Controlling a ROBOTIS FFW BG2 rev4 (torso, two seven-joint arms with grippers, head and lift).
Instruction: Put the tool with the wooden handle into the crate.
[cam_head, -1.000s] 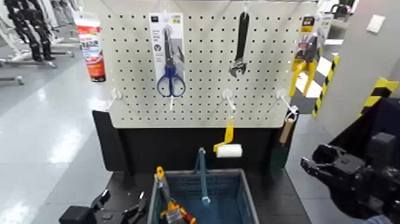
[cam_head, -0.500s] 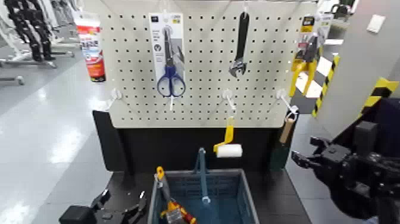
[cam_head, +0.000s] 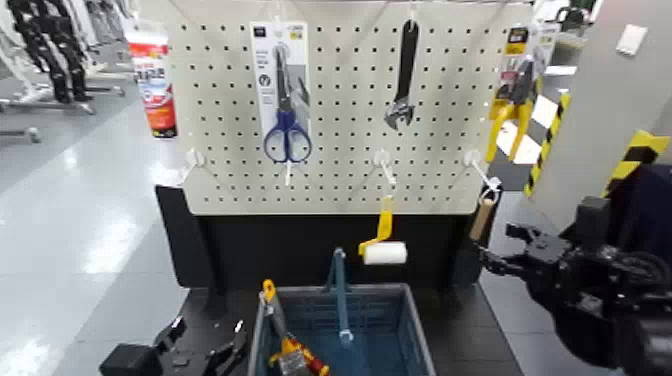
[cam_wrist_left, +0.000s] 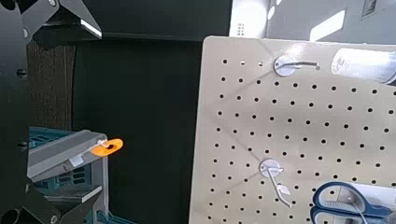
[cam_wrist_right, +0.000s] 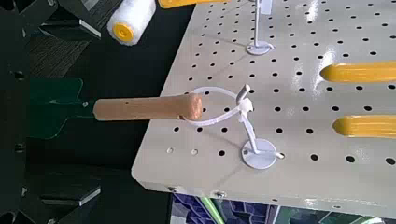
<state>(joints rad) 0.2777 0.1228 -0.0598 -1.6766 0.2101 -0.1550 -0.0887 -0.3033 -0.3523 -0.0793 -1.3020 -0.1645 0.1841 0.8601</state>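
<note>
The tool with the wooden handle (cam_head: 480, 222) hangs by a white loop from the pegboard's (cam_head: 340, 120) lower right hook, long axis roughly vertical, green blade down. The right hand (cam_head: 497, 262), fingers spread wide and empty, sits just right of and below the handle, far nearer than the left hand (cam_head: 205, 348), parked low beside the crate (cam_head: 420, 340).

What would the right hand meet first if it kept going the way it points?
Most likely the tool hanging at the pegboard's right edge. The right hand, open, points at it, and the right wrist view shows its wooden handle straight ahead. How much gap remains is hard to judge.
</note>
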